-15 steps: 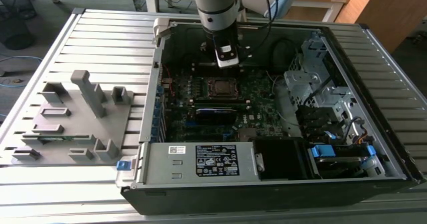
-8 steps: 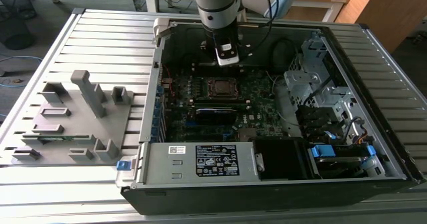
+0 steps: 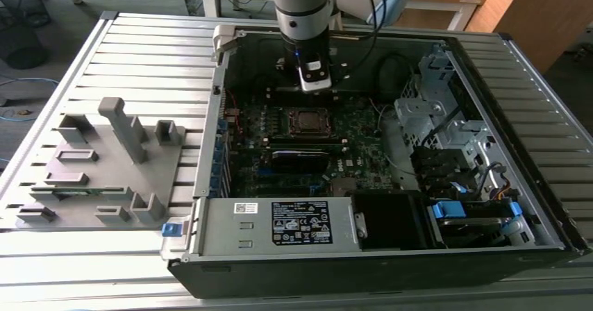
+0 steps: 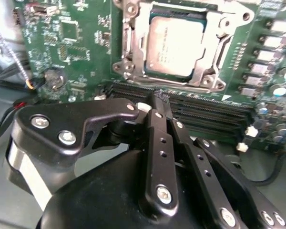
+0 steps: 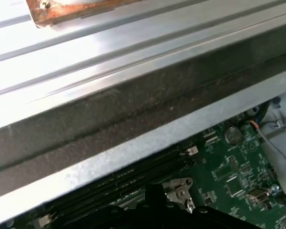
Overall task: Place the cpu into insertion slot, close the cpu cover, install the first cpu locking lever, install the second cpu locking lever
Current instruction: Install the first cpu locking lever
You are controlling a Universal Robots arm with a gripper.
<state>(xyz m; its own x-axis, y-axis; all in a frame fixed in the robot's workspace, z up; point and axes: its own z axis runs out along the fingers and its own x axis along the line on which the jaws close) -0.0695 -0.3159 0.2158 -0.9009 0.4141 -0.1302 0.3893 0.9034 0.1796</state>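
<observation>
The gripper (image 4: 161, 98) is matt black metal with shiny screw heads. The cpu (image 4: 174, 45) has a dull brushed-metal top inside a bright silvery cover (image 4: 133, 52). The board (image 4: 76, 38) is glossy green, the desk (image 3: 139, 54) ribbed pale metal.

The exterior view looks steeply down from above into the open computer case (image 3: 389, 151). The second wrist view faces the motherboard (image 4: 81, 52) at close range. The first wrist view grazes the case wall, sharing the motherboard.
</observation>
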